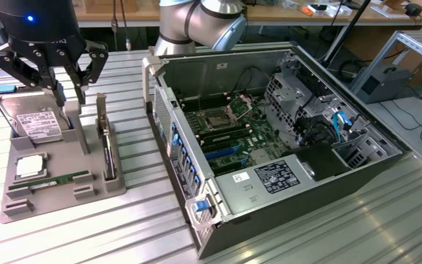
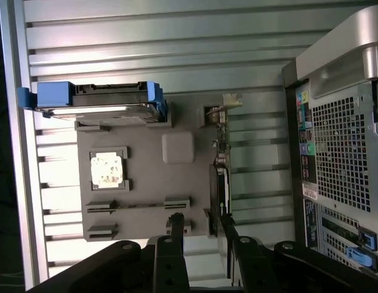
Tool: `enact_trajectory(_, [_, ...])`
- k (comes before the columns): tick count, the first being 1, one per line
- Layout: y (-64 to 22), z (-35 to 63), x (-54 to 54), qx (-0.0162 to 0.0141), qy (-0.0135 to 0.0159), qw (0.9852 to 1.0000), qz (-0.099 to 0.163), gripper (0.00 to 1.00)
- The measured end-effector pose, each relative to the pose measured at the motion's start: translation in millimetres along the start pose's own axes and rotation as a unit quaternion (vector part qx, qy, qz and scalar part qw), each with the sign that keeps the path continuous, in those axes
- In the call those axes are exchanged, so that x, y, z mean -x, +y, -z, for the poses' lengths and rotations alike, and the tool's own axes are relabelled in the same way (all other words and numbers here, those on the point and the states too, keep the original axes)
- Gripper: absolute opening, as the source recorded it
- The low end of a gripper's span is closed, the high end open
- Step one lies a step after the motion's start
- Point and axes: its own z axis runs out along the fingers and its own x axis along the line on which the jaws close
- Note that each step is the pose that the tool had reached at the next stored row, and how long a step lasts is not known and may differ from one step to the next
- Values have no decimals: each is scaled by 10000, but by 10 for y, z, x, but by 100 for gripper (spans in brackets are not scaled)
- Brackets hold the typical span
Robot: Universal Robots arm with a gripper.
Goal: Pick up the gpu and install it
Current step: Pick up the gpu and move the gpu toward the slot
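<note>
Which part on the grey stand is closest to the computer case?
The gpu, the thin dark card on edge along the side of the stand facing the case; the hard drive, chip and memory stick sit farther off.

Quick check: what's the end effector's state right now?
End effector: open, holding nothing. The gpu stands on edge in the grey holder, not gripped.

- White letters "IQ" on the body of my black gripper [image 1: 70, 97], nothing more legible there.
- White label [image 1: 38, 122] on the silver hard drive [image 1: 11, 108]: print too fine to read.
- Black sticker [image 1: 276, 177] on the grey metal computer case [image 1: 251, 196]: unreadable too.
</note>
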Motion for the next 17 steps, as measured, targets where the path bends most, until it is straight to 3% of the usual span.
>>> enact_trajectory(17, [-3,-115,15,0,0,10000,0,36])
